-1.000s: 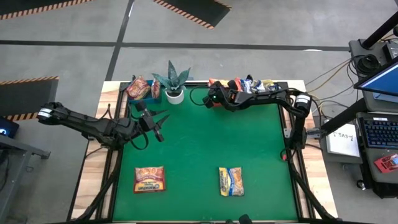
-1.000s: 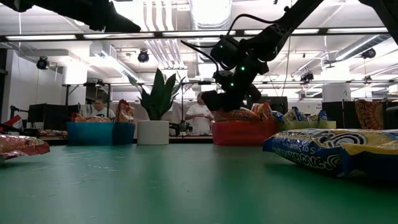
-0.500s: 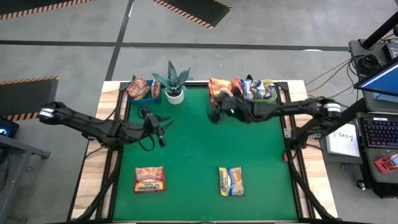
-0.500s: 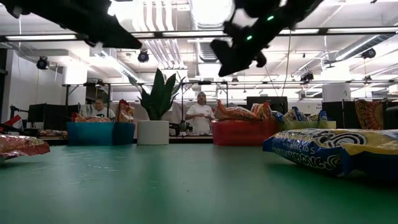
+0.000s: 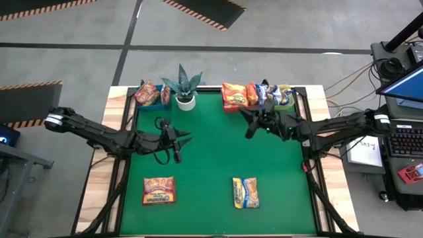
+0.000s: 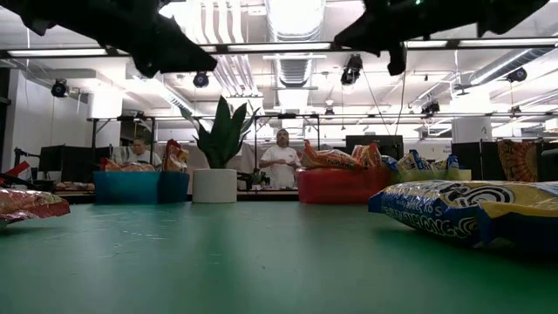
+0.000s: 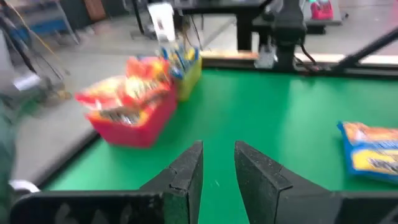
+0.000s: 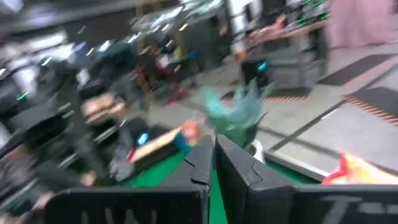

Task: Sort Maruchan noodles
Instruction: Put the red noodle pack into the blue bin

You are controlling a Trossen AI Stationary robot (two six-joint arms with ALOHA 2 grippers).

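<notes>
Two Maruchan noodle packets lie flat on the green table near its front: a red-orange one (image 5: 159, 190) on the left and a blue-and-yellow one (image 5: 246, 192) (image 6: 471, 209) to its right. More packets fill the blue bin (image 5: 149, 94), the red bin (image 5: 234, 96) (image 7: 134, 112) and the yellow-green bin (image 5: 276, 95) along the far edge. My left gripper (image 5: 180, 141) (image 7: 217, 149) hovers over the table's left middle, open by a narrow gap, with nothing in it. My right gripper (image 5: 249, 129) (image 8: 214, 140) hangs in the air near the red bin, shut and empty.
A potted plant in a white pot (image 5: 185, 87) stands at the far edge between the blue and red bins. The green mat between the two arms and the two loose packets is bare. People stand in the room beyond the table (image 6: 281, 161).
My right gripper has drawn back from over the red bin toward the table's right and near side, rising and tipping its fingers upward, still shut. My left gripper has moved a little toward the table's right and down, and has rolled about its own axis.
</notes>
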